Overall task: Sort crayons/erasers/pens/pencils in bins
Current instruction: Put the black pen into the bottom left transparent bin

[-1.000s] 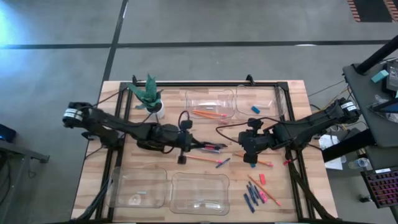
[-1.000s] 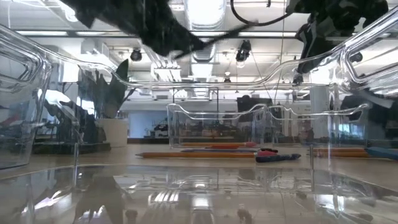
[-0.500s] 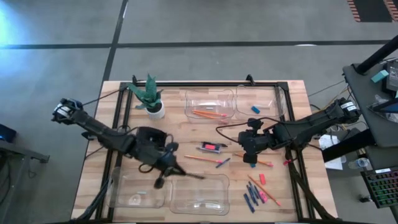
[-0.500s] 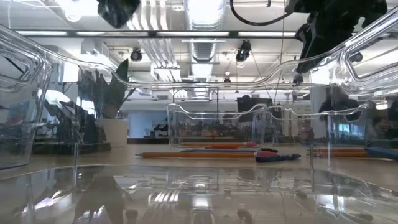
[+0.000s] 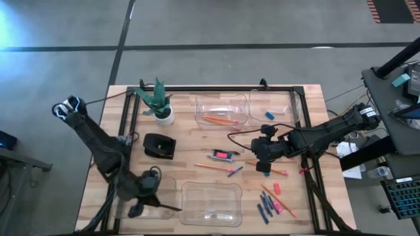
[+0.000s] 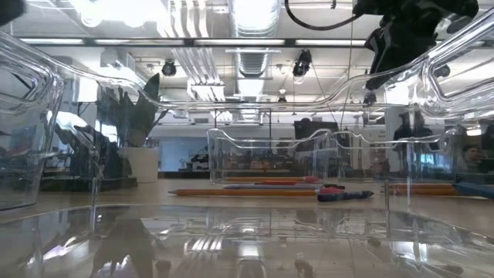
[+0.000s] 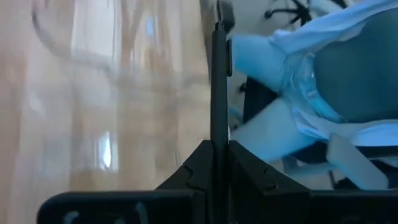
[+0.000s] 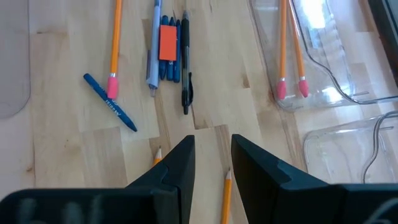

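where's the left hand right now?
High view: the left hand is at the table's near-left, over the near-left bin, shut on a black pen.

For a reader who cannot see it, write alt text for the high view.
Seen from above, the left gripper holds a pen over the near-left bin, while the right gripper hovers mid-table above a pencil. Loose pencils, crayons and erasers lie on the wooden table, beside a potted plant and a black box.

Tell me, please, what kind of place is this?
Probably a robotics lab or workshop: a wooden table on a bare concrete floor, open ceiling ducts, and office chairs behind.
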